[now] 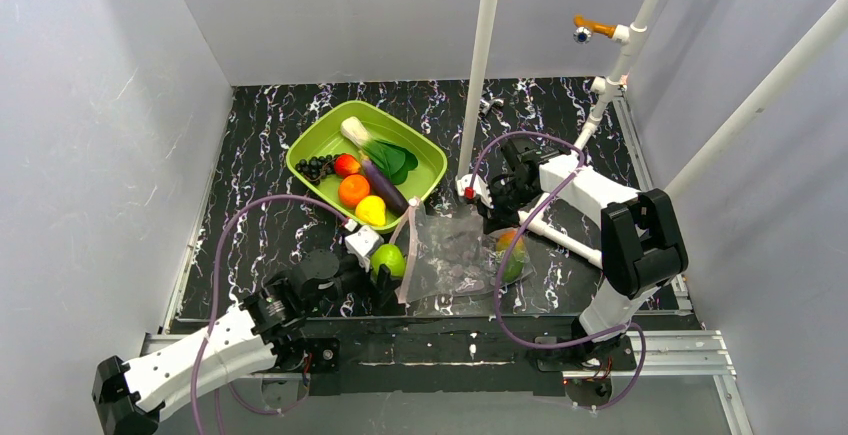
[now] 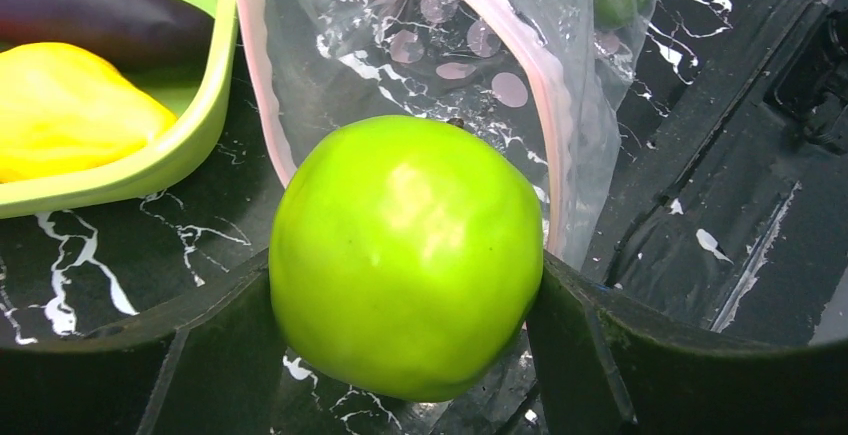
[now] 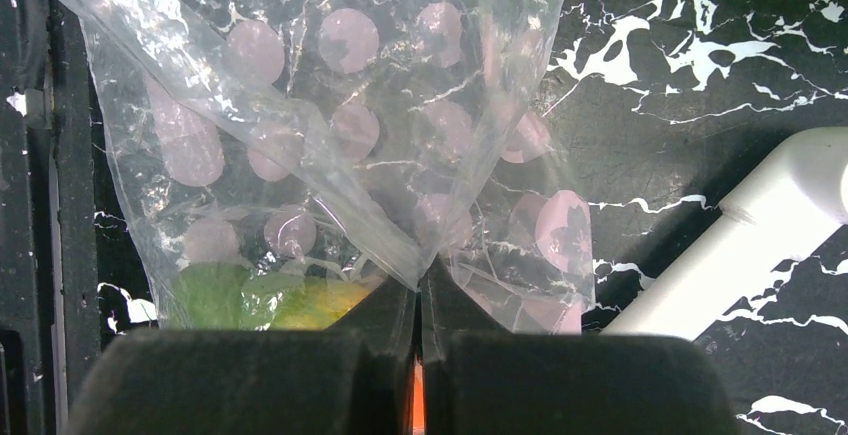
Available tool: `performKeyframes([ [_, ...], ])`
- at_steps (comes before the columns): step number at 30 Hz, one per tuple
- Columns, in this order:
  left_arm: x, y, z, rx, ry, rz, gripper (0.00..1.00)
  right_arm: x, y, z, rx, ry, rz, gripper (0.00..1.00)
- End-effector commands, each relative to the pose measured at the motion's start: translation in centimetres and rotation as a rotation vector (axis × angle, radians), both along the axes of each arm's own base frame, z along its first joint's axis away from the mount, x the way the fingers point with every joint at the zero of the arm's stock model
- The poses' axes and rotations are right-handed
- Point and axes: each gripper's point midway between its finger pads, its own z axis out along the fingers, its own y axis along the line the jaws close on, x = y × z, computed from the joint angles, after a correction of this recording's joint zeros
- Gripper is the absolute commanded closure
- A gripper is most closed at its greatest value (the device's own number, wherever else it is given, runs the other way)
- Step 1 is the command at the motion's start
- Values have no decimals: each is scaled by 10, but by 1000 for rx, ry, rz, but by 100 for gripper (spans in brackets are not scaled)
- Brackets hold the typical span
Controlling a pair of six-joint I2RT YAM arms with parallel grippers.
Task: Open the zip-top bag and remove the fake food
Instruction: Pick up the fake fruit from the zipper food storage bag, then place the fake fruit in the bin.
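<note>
Green apple sits clamped between the wide-set fingers of your left gripper, right at the mouth of the zip-top bag and just beside the lime tray. You have the bag lying on the marbled table, its long axis running left to right and its pink zip strip turned toward the left arm. Your right gripper is pinched fully closed on a fold of the clear plastic, with a green-and-yellow fruit inside near it.
</note>
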Motion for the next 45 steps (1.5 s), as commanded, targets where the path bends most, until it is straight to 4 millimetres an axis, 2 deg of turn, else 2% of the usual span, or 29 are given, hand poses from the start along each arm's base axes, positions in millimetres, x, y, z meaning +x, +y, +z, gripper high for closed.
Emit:
performKeyframes([
  [1,7,7,19,23,-35,40,100,-4,-2,6,19,2,6,99],
  [11,16,21,37,35,-77,118,100,-4,-3,5,18,5,3,99],
  [19,32,32,54,71,-123,210,100,-4,-3,4,18,9,5,99],
  [29,54,36,75,55,-117,290,100,-5,-2,4,20,13,9,99],
  [34,81,47,86,-5,-48,386,100,-6,-3,3,18,19,8,99],
  [35,88,50,85,-13,-23,413,100,-4,-2,17,38,-28,9,99],
  [36,95,51,82,-12,13,434,100,-5,-3,4,21,14,8,99],
  [45,147,66,62,-12,223,606,100,-7,-2,2,22,29,9,99],
])
